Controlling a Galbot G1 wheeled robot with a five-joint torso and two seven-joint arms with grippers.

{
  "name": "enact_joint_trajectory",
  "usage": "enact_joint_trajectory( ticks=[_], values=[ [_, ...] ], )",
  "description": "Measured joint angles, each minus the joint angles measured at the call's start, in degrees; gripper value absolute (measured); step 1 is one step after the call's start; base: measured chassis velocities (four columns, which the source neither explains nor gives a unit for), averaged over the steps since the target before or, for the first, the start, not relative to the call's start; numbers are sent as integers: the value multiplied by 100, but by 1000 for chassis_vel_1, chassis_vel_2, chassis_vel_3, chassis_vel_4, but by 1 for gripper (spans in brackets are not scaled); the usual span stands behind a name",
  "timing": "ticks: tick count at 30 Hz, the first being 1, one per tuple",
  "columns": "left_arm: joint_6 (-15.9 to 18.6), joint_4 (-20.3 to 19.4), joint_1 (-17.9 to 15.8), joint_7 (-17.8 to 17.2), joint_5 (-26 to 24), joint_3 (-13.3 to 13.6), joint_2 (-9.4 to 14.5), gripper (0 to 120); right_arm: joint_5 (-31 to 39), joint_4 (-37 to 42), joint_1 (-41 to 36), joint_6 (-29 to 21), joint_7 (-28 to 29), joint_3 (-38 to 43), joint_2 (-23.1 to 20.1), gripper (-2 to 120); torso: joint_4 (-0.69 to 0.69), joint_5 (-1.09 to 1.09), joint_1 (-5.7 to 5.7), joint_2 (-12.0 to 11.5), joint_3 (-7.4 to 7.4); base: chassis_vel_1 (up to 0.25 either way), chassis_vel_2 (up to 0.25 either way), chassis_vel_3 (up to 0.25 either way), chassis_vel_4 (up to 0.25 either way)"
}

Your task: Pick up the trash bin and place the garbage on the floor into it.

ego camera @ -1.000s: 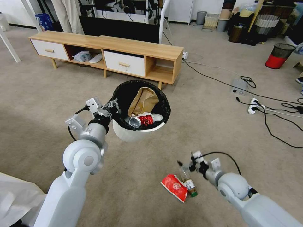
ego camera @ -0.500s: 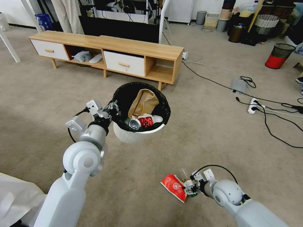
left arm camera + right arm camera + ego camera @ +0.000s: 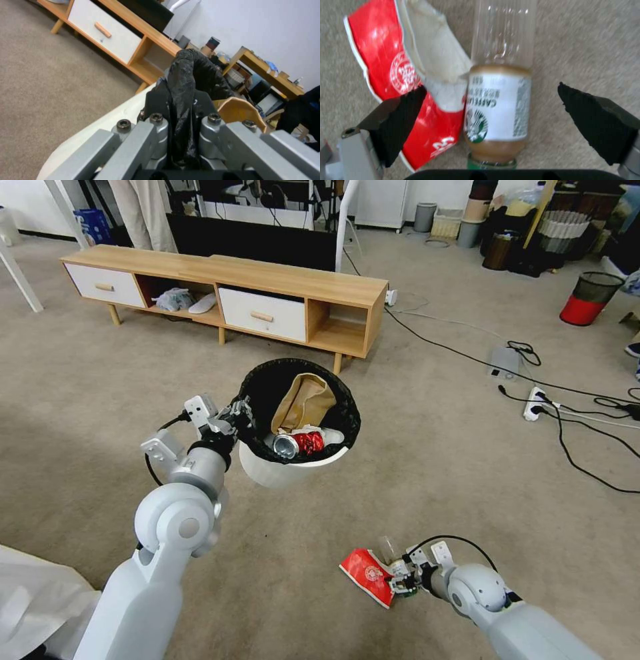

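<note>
Two grippers at work: left gripper (image 3: 235,418) is clamped on the bagged rim of the trash bin (image 3: 280,468), held off the carpet. Right gripper (image 3: 493,120) is spread wide astride the small brown bottle (image 3: 498,107) — beside the red packet (image 3: 391,75). I'd centre on the label before closing, keeping the packet out.

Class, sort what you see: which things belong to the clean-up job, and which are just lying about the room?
Job:
trash bin, held at its rim by the left gripper
small bottle, between the open fingers of the right gripper
red packet

Lying about:
cables
power strip
mesh bin
</note>
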Motion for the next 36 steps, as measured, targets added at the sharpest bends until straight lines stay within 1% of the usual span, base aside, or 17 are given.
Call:
enact_joint_trajectory(
  ticks=[9,13,19,26,36],
  values=[
    [-19,67,-18,36,24,36,-34,6,3,-33,63,230,-149,178,-74,100,0,0,0,0,0,0,0,0,0],
    [-32,87,-10,49,30,36,-31,6,-18,-354,329,358,-231,234,54,100,0,0,0,0,0,0,0,0,0],
    [-34,86,6,55,31,30,-11,6,-32,-533,531,429,-246,194,156,100,0,0,0,0,0,0,0,0,0],
    [-35,84,-14,54,11,7,11,6,-30,-489,482,461,-247,215,132,100,0,0,0,0,0,0,0,0,0],
    [-36,84,-32,55,1,40,0,6,-117,-481,388,579,-244,253,125,100,0,0,0,0,0,0,0,0,0]
  ],
)
